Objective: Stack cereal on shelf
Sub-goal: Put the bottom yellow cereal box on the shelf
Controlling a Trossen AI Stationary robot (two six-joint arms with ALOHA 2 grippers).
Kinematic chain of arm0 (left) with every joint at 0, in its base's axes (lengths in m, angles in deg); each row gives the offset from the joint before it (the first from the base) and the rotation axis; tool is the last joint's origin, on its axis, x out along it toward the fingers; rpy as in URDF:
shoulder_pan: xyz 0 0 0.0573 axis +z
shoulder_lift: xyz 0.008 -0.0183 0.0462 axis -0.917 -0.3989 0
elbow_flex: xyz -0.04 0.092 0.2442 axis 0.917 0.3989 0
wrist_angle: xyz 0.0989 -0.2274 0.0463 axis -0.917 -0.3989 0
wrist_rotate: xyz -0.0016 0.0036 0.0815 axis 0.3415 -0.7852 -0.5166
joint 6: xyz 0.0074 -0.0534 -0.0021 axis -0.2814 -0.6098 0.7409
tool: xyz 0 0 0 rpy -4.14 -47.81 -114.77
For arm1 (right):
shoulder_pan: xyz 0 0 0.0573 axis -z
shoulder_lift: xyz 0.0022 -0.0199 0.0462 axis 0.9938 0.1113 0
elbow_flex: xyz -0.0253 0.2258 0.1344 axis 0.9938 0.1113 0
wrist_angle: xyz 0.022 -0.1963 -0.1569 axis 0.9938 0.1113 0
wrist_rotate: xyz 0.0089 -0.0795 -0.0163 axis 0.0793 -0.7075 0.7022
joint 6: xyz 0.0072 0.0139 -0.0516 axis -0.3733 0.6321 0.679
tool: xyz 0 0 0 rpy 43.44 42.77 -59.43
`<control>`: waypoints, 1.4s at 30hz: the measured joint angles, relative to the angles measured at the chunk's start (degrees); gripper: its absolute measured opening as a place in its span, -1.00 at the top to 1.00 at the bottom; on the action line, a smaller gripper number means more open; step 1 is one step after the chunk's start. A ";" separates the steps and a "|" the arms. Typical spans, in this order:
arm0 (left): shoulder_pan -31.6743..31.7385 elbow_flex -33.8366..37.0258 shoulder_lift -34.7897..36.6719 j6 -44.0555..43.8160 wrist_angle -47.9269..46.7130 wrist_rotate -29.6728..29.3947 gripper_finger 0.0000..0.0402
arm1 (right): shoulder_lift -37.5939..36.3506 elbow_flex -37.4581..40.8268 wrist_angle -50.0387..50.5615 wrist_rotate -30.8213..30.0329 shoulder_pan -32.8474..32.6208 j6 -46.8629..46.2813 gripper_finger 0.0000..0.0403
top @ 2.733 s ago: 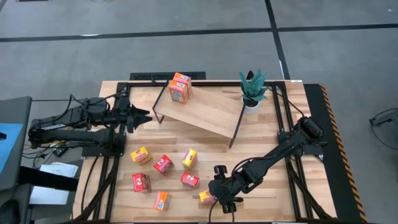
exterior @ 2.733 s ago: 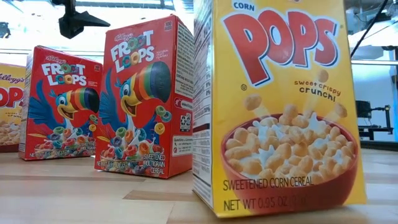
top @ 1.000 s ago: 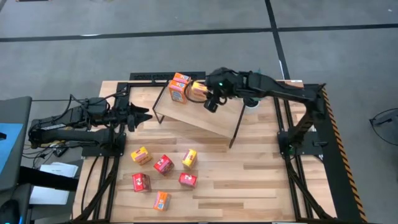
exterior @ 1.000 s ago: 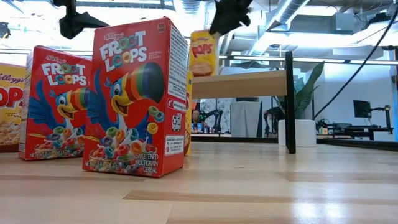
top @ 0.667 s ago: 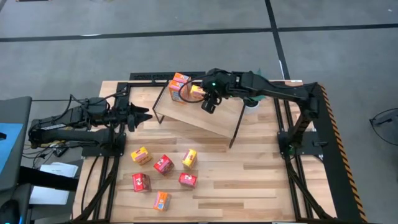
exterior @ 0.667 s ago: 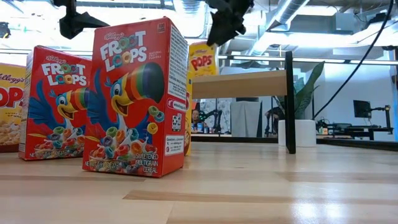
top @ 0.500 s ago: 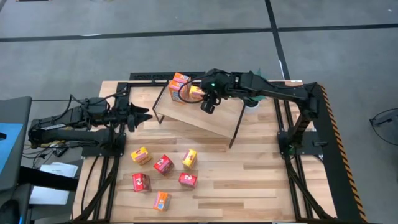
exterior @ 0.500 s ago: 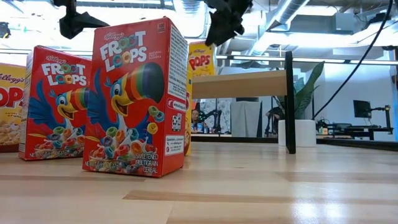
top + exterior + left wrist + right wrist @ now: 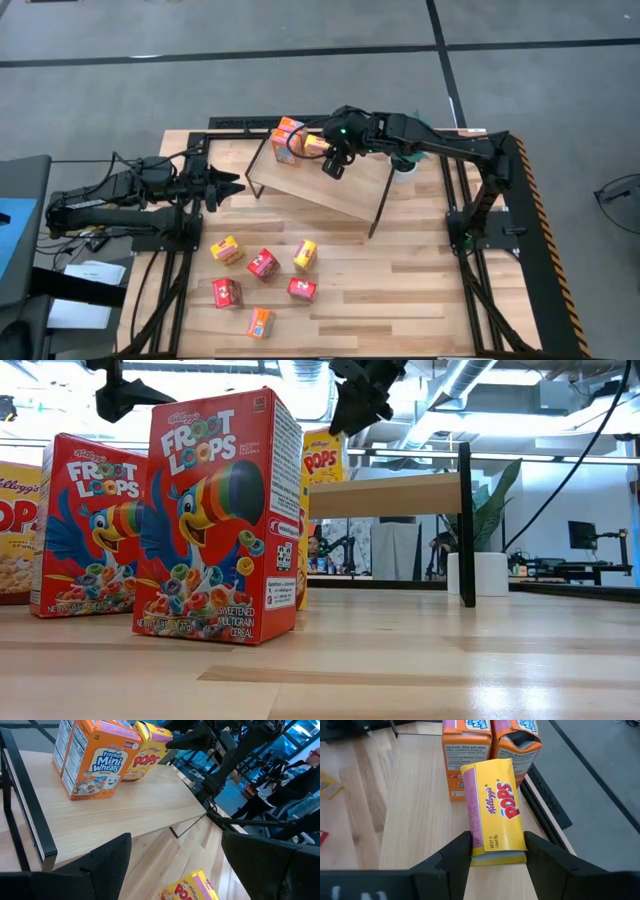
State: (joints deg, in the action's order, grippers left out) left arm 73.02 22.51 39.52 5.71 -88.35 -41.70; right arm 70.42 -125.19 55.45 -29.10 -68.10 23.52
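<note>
Placing step under way. Right claw (image 9: 492, 851) clamps a yellow Pops box (image 9: 495, 812) by its end, over the shelf (image 9: 335, 180), just beside two orange Mini-Wheats boxes (image 9: 288, 140) at its far left corner. Box looks close to the board; contact can't be confirmed. Next, I'd judge: settle it upright beside the orange pair, then release. Left claw (image 9: 238, 187) waits wide open left of the shelf. Six boxes (image 9: 262, 264) remain on the near tabletop (image 9: 420, 290).

Bright, even overhead light fills every view; the low view's ceiling glares white, and the near dark wrist fingers (image 9: 107, 865) blur.
</note>
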 joint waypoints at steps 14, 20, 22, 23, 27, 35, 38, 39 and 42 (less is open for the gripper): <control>0.00 0.00 0.01 0.44 0.01 -0.28 -0.50 | 0.39 0.17 0.59 0.37 0.14 1.42 -0.21; 0.00 0.00 0.02 0.44 0.00 -0.42 -0.50 | 0.39 0.17 0.43 0.36 0.14 2.06 -0.25; 0.00 0.00 0.00 0.44 0.02 -0.42 -0.50 | 0.39 0.17 0.41 0.31 0.14 2.67 -0.25; 0.00 0.00 0.02 0.44 0.02 -0.42 -0.50 | 0.39 0.17 0.41 0.31 0.14 2.85 -0.25; 0.00 0.00 0.02 0.46 0.01 -0.43 -0.50 | 0.39 0.17 0.38 -0.14 0.14 3.04 -0.25; -0.02 0.00 0.00 0.46 0.00 -0.83 -0.50 | 0.24 -3.54 3.73 -0.35 0.14 4.97 -0.25; 0.00 0.00 0.01 0.49 0.00 -0.85 -0.50 | 0.24 -5.61 5.23 -0.36 0.14 5.01 -0.25; 0.00 0.00 0.01 0.70 0.00 -0.85 -0.50 | 0.22 -6.37 6.20 -0.38 0.14 4.99 -0.25; 0.00 0.00 0.02 1.49 0.00 -0.85 -0.50 | 0.22 -8.60 10.42 -0.50 0.12 4.95 -0.25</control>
State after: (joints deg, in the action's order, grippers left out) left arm 73.02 22.51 39.54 7.20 -88.35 -42.55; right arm 70.63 -133.79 65.87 -29.59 -67.98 28.47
